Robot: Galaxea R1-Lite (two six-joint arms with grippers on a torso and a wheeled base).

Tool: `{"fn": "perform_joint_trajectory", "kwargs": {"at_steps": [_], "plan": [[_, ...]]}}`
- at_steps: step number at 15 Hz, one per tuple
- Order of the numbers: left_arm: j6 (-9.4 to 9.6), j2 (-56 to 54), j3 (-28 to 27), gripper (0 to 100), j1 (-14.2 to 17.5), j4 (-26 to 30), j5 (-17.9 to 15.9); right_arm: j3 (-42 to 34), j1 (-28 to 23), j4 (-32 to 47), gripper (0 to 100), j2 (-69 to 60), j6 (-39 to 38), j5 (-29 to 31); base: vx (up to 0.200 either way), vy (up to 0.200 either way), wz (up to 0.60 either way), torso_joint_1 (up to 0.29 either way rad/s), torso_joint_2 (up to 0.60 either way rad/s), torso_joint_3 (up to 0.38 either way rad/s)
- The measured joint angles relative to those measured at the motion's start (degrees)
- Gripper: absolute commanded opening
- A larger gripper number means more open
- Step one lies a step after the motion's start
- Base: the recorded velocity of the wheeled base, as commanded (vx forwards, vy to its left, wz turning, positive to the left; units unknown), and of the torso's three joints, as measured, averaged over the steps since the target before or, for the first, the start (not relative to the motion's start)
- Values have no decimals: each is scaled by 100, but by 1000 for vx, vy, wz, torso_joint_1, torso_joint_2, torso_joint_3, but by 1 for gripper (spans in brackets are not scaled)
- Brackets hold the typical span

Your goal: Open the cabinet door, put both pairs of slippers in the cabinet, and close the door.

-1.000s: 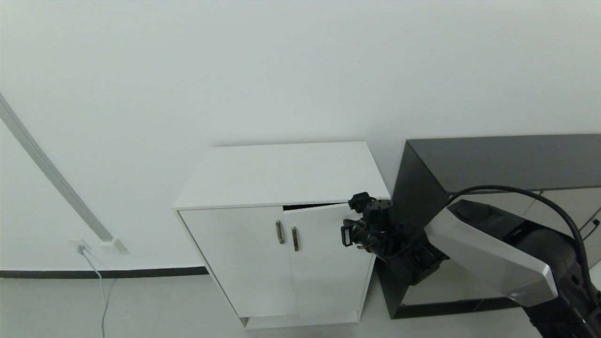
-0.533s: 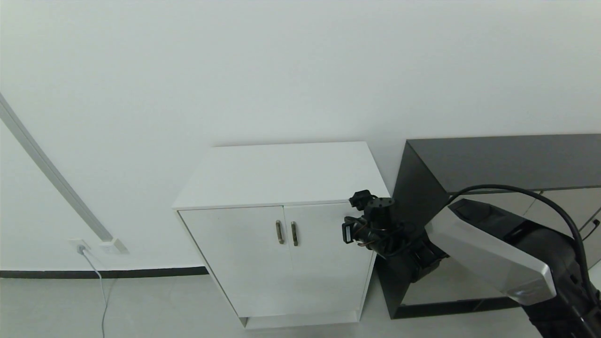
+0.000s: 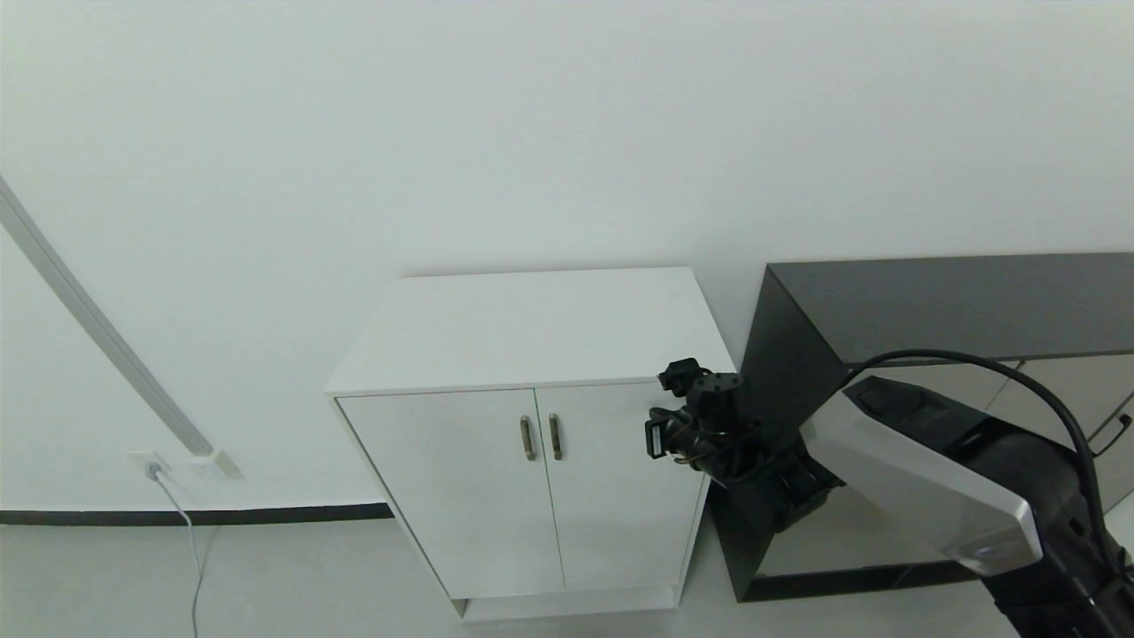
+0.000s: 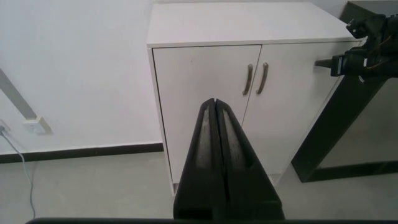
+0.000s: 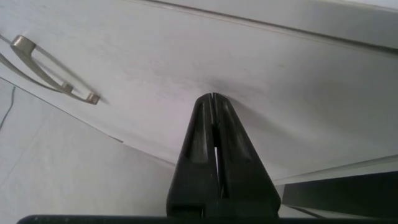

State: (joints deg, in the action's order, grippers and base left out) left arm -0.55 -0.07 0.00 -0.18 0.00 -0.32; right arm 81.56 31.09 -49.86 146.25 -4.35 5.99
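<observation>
Apparently the task was at its last step: the white cabinet (image 3: 532, 328) stood against the wall with both doors flush, the right door (image 3: 620, 505) included, and the two handles (image 3: 555, 437) were side by side at the middle. The right pincer (image 5: 214, 102), its fingers together and holding nothing, had its tip on or just before the face of that door, near the cabinet's upper right corner. I judged that more push could mark the panel or shift the cabinet, and that a door without a catch could spring back when the tip leaves it. The left pincer (image 4: 215, 106), also together and empty, was well apart in front of the cabinet. Just beside the cabinet's right side stood a dark sideboard (image 3: 930, 301), close to the right arm, so a wide retreat could strike its corner. On the wall to the left of the cabinet were a socket (image 3: 146, 462) and a cable (image 3: 193, 549).
</observation>
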Motion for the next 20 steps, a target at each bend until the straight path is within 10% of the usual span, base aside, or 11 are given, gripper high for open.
{"fn": "perform_joint_trajectory", "kwargs": {"at_steps": [7, 20], "plan": [[-5, 0, 0, 0, 0, 0, 5, -177, 13, -110, 0, -80, 0, 2, 0, 0, 0, 0, 0, 0], [-11, 0, 0, 0, 5, 0, 7, -3263, 17, -866, 0, -2483, -22, 898, 0, 0, 0, 0, 0, 0]]}}
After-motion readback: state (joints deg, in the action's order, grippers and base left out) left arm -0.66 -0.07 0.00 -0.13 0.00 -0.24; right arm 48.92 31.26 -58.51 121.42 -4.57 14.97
